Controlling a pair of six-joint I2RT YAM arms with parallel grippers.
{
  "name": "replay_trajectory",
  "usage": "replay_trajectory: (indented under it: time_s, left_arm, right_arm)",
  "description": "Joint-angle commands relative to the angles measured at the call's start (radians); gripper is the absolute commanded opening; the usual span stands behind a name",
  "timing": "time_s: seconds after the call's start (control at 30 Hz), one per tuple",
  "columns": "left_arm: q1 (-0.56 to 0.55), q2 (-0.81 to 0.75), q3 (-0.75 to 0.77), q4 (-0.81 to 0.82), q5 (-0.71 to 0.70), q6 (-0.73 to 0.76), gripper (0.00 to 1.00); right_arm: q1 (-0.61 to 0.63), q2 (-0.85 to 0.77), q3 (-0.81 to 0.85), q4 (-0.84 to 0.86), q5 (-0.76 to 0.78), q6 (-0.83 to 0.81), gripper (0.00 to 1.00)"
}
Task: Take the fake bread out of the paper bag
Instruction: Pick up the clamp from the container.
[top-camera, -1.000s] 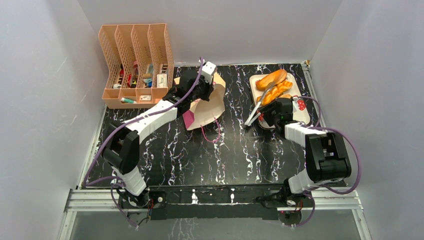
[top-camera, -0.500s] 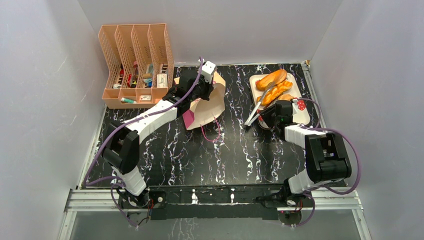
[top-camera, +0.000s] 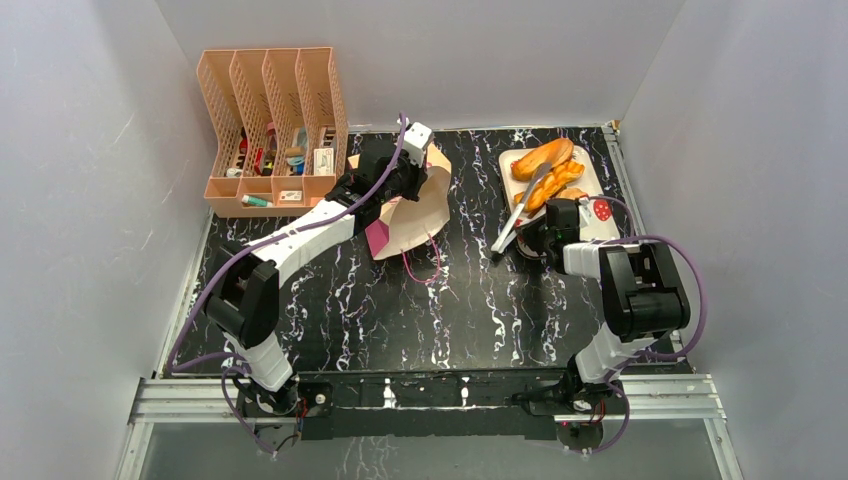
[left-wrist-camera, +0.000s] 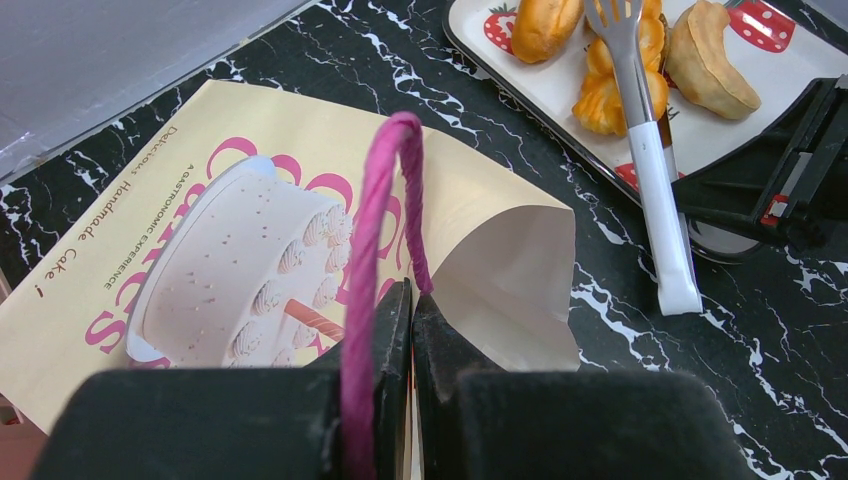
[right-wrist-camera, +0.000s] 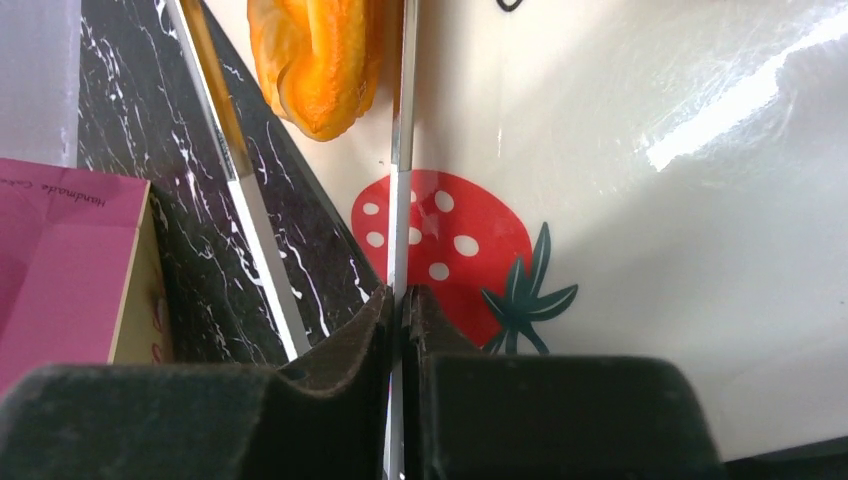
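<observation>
Comparing the overhead view with the preceding second shows one change. The right arm (top-camera: 640, 295) has folded its elbow inward over the table (top-camera: 420, 320), while its wrist has stayed at the near-left corner of the tray (top-camera: 600, 185). The left arm (top-camera: 300, 235) and the paper bag (top-camera: 420, 210) have not moved. Judgement: extraction looks complete, and the right arm is taking hold of the tongs.

- Left arm: stretched far across the table to the bag.
- Paper bag: on its side at the rear of the table, just right of the file rack (top-camera: 270, 120), mouth toward the tray. The interior visible from the left wrist shows no bread.
- Fake bread (top-camera: 548, 160): several pieces on the tray, apart from the bag.
- Tongs (top-camera: 520, 205): across the tray's left edge, forked tip over the bread.
- Right gripper (right-wrist-camera: 402, 300): fingers closed on the white handle of one tongs arm.
- Left gripper (left-wrist-camera: 410, 300): fingers pinched on the pink string handle (left-wrist-camera: 375, 200).
</observation>
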Motion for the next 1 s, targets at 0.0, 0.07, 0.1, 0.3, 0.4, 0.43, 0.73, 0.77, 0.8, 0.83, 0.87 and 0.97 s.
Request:
replay_trajectory:
  time_s: [0.0, 0.07, 0.1, 0.3, 0.4, 0.43, 0.73, 0.77, 0.8, 0.83, 0.87, 0.97]
  left_arm:
    - [0.002, -0.011, 0.012, 0.012, 0.000, 0.001, 0.00]
    - [0.001, -0.011, 0.013, 0.011, 0.000, 0.001, 0.00]
    - [0.001, -0.010, 0.013, 0.012, -0.001, 0.000, 0.00]
    - [0.001, -0.014, 0.010, 0.016, 0.002, -0.002, 0.00]
    - [0.001, -0.017, 0.008, 0.018, 0.002, -0.004, 0.00]
    - [0.001, -0.017, 0.010, 0.016, 0.003, -0.006, 0.00]
    - [0.002, -0.036, 0.009, 0.003, 0.004, -0.010, 0.00]
    - [0.001, -0.038, 0.009, 0.002, 0.004, -0.009, 0.00]
    - [0.002, -0.040, 0.009, 0.002, 0.006, -0.011, 0.00]
    - [0.002, -0.041, 0.009, 0.002, 0.007, -0.012, 0.00]
    - [0.001, -0.042, 0.010, 0.001, 0.007, -0.013, 0.00]
    - [0.001, -0.043, 0.016, -0.007, 0.009, -0.014, 0.00]
  right_arm:
    - [0.005, 0.010, 0.033, 0.048, -0.032, -0.014, 0.00]
    - [0.004, -0.007, 0.023, 0.044, -0.037, -0.014, 0.00]
    - [0.005, -0.018, 0.018, 0.038, -0.037, -0.014, 0.00]
    - [0.006, -0.123, -0.001, -0.015, -0.051, -0.014, 0.00]
    - [0.004, -0.151, 0.009, -0.051, -0.049, -0.022, 0.00]
    - [0.004, -0.159, 0.013, -0.065, -0.055, -0.022, 0.00]
    - [0.003, -0.246, -0.020, -0.113, -0.018, -0.019, 0.00]
    - [-0.001, -0.249, -0.023, -0.114, -0.011, -0.019, 0.00]
    - [-0.011, -0.249, -0.019, -0.119, -0.010, -0.021, 0.00]
    - [-0.019, -0.248, -0.013, -0.125, -0.008, -0.021, 0.00]
    - [-0.022, -0.248, -0.005, -0.131, -0.002, -0.022, 0.00]
    - [-0.029, -0.251, 0.023, -0.149, 0.019, -0.025, 0.00]
